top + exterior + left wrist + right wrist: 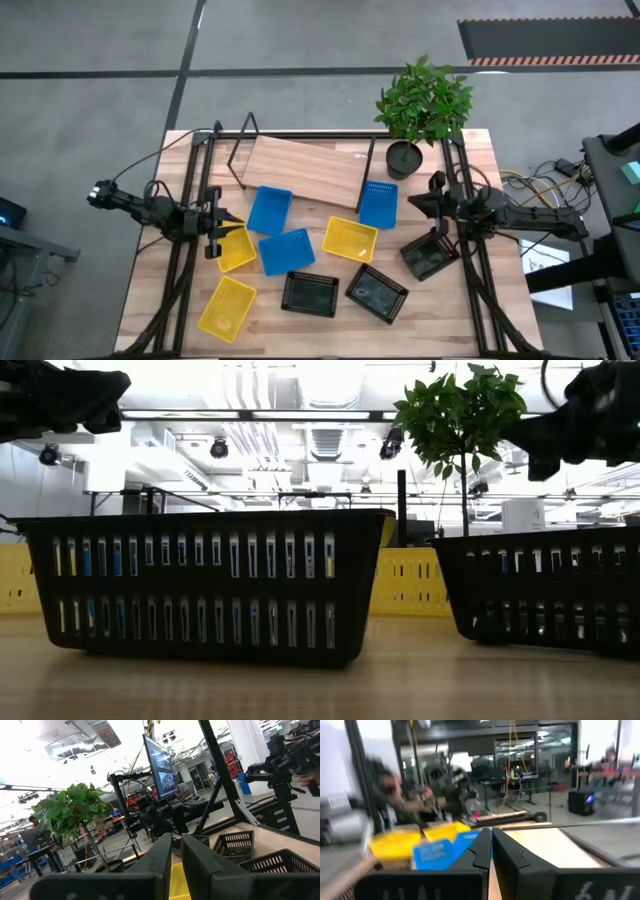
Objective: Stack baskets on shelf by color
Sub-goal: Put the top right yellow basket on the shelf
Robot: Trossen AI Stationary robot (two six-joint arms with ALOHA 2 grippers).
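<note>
- Grey floor is what the high view shows most of; the light wood table [150, 250] carries the shelf [300, 168] at its far side, bare, with a potted plant [420, 105] beside its right end.
- Nine baskets lie in front of the shelf: blue ones [269, 210] [378, 202] [286, 251], yellow ones [236, 248] [350, 239] [227, 305] and black ones [309, 293] [377, 292] [430, 255]. The blue one on the right touches the shelf's right end.
- My left end effector [222, 232] hovers at the left yellow basket, fingers pressed narrow, holding nothing that I can see; my right end effector [428, 200] sits between the pot and the right black basket.
- The low view shows two black baskets [215, 585] [545, 590] on the table, the plant behind.
- In the left wrist view my fingers [197, 862] stand nearly together above yellow mesh [179, 880].
- In the right wrist view my fingers [475, 852] are fully shut, empty, facing the shelf board [545, 842], with blue [434, 854] and yellow [395, 842] baskets alongside.
</note>
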